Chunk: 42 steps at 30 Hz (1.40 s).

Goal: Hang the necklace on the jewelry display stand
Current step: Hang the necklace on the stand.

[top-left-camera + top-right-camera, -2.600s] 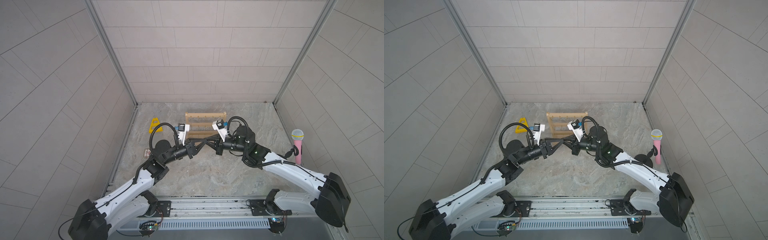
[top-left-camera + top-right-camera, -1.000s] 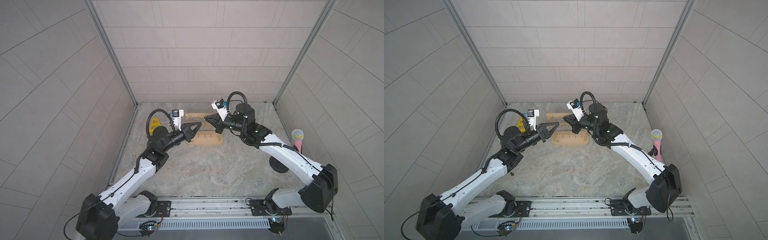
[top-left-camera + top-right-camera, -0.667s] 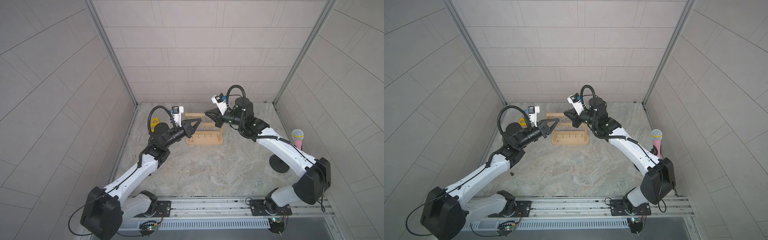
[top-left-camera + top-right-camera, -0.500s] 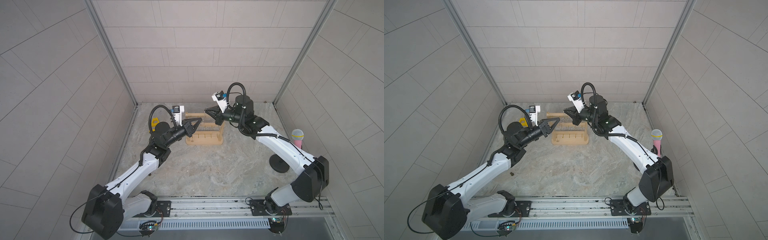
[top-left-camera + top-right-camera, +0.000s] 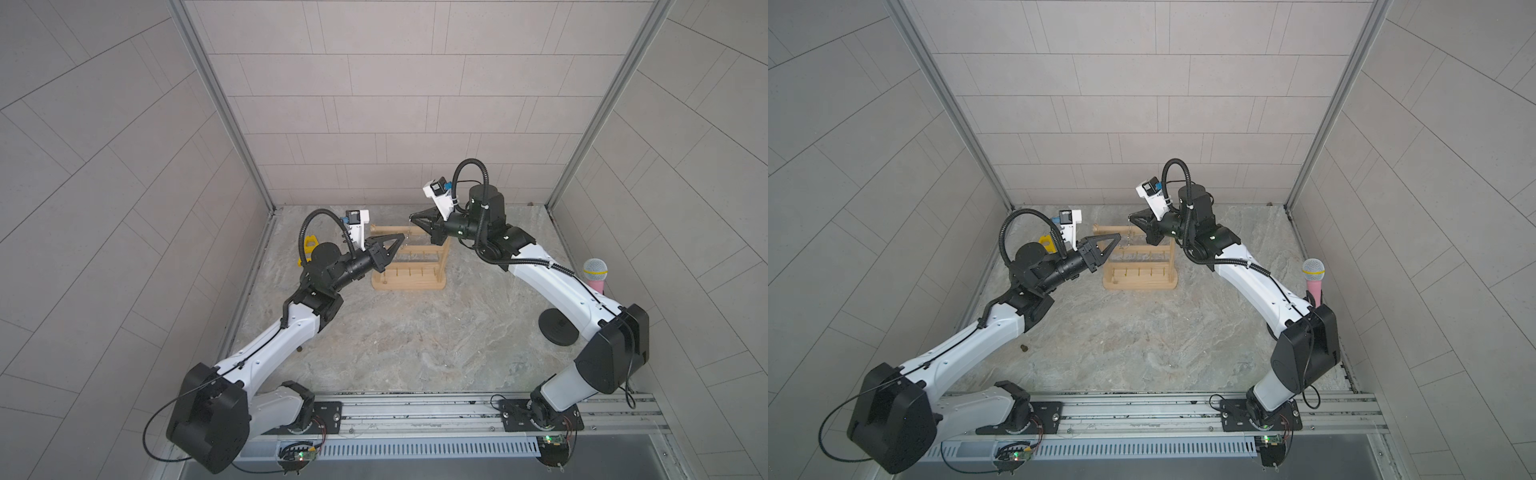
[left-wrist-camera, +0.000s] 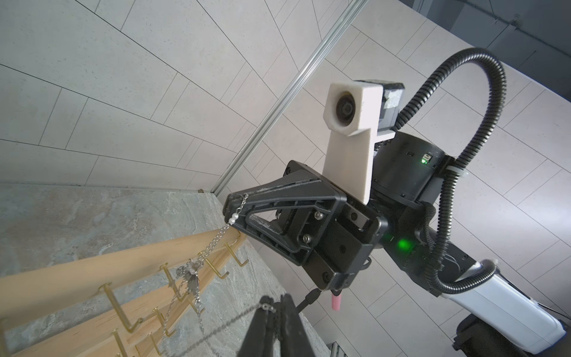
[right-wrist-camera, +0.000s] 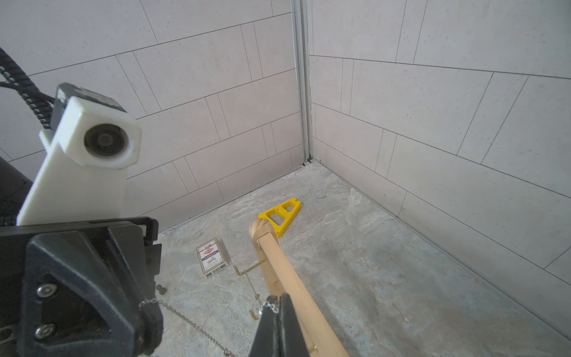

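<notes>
In both top views my left gripper (image 5: pixel 400 237) and right gripper (image 5: pixel 412 216) face each other almost tip to tip, just above the jewelry display stand (image 5: pixel 409 284); the necklace is too fine to follow from up here. A yellow frame (image 5: pixel 310 244) lies behind the left gripper and a microphone (image 5: pixel 595 274) stands well behind the right one; neither blocks anything.

In the left wrist view both pairs of jaws are pinched together on the necklace (image 6: pixel 213 247); the right gripper holds one end with pearls dangling off its tip, and the left holds the other. The pendant (image 6: pixel 189 273) sags between them against the brass hooks (image 6: pixel 173 286) under the top bar (image 6: pixel 92 272); whether the chain sits over a hook yet, I cannot tell.

In the right wrist view the chain runs slack from the left gripper's tip to the right one's, just beside the top bar; a card pack (image 7: pixel 213 258) lies on the surface below, harmless.

My worries: both grips are on thin chain, so a tug could pull it free. The pendant could snag a neighbouring hook, and drawing the arms apart might then drag or tip the stand. The bar sits right by the right fingers, so a careless descent would knock it; the two grippers are also close enough to clash.
</notes>
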Motion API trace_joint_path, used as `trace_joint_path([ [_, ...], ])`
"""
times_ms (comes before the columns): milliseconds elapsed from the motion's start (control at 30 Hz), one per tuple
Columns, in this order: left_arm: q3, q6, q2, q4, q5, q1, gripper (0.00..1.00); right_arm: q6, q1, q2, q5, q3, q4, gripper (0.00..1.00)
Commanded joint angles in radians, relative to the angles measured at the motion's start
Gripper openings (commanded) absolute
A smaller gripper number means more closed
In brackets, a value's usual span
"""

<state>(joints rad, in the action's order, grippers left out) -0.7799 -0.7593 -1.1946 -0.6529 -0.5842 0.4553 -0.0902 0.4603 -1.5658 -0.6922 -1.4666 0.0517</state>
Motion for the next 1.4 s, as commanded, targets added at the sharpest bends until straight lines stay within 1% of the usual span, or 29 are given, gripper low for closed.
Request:
trace_joint_path([
  [0, -0.030, -0.015, -0.011, -0.063, -0.024, -0.007, 0.11, 0.018, -0.015, 0.002, -0.017, -0.011, -0.006, 0.00],
  [267, -0.016, -0.057, -0.042, -0.125, -0.040, -0.007, 0.11, 0.016, -0.035, 0.037, -0.018, 0.027, -0.006, 0.00],
  [467, -0.012, -0.049, -0.038, -0.107, -0.052, -0.003, 0.11, 0.017, -0.040, 0.069, -0.011, 0.061, -0.007, 0.00],
  [667, -0.012, 0.028, 0.002, 0.048, -0.036, 0.005, 0.11, 0.016, -0.040, 0.107, 0.000, 0.109, -0.008, 0.00],
  [900, -0.028, 0.109, 0.032, 0.214, 0.012, 0.011, 0.11, 0.042, -0.035, 0.133, 0.028, 0.147, 0.031, 0.00],
  [1100, -0.030, 0.127, 0.025, 0.263, 0.045, 0.025, 0.10, 0.086, -0.015, 0.147, 0.085, 0.172, 0.085, 0.00],
  [1200, -0.037, 0.156, 0.025, 0.308, 0.070, 0.041, 0.10, 0.099, -0.005, 0.157, 0.108, 0.194, 0.100, 0.00],
  [1367, -0.041, 0.181, 0.027, 0.369, 0.110, 0.059, 0.10, 0.107, 0.009, 0.177, 0.123, 0.231, 0.108, 0.00],
])
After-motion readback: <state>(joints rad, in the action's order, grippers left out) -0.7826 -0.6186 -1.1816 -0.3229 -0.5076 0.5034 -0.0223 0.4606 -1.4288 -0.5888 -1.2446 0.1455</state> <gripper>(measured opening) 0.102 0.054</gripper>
